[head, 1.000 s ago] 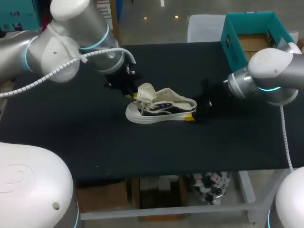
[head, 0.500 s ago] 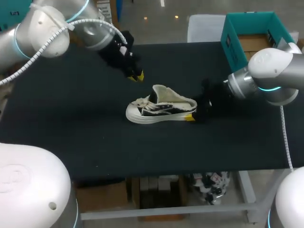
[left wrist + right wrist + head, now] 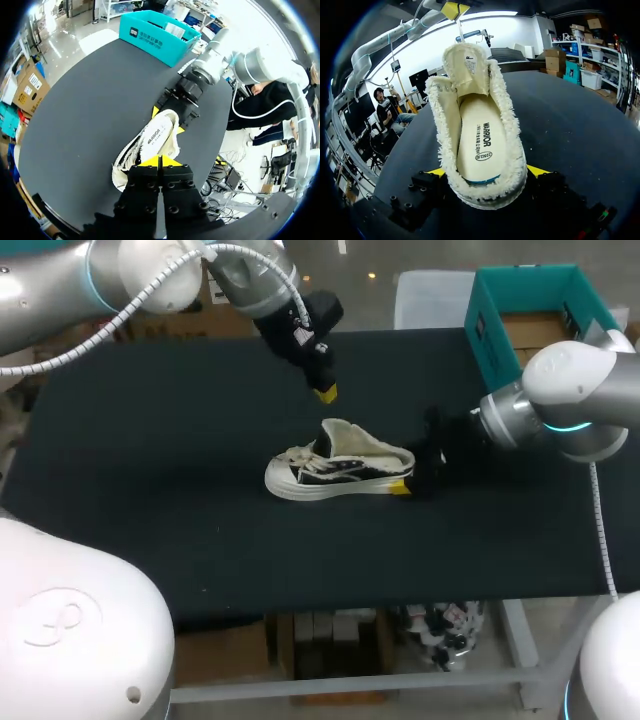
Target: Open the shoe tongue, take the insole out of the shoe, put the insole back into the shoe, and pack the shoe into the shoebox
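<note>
A white and black shoe [image 3: 338,468] lies on its sole mid-table, toe toward my left. My right gripper [image 3: 412,473] is shut on its heel; in the right wrist view its yellow fingertips [image 3: 437,172] press the heel of the shoe [image 3: 485,190] from both sides. The tongue [image 3: 466,70] stands pulled up, and the cream insole [image 3: 479,142] lies flat inside. My left gripper [image 3: 324,391] hangs above and behind the shoe, shut and holding nothing. In the left wrist view this gripper [image 3: 160,161] is over the shoe [image 3: 150,147]. The teal shoebox [image 3: 528,318] stands at the back right.
The black table [image 3: 150,490] has bare surface to the left of the shoe and in front of it. My right arm [image 3: 570,400] lies between the shoe and the shoebox [image 3: 159,36].
My left gripper let go of the tongue, rose and moved back and to the right, then shut. The tongue stays up. The right arm and shoe have not moved.
</note>
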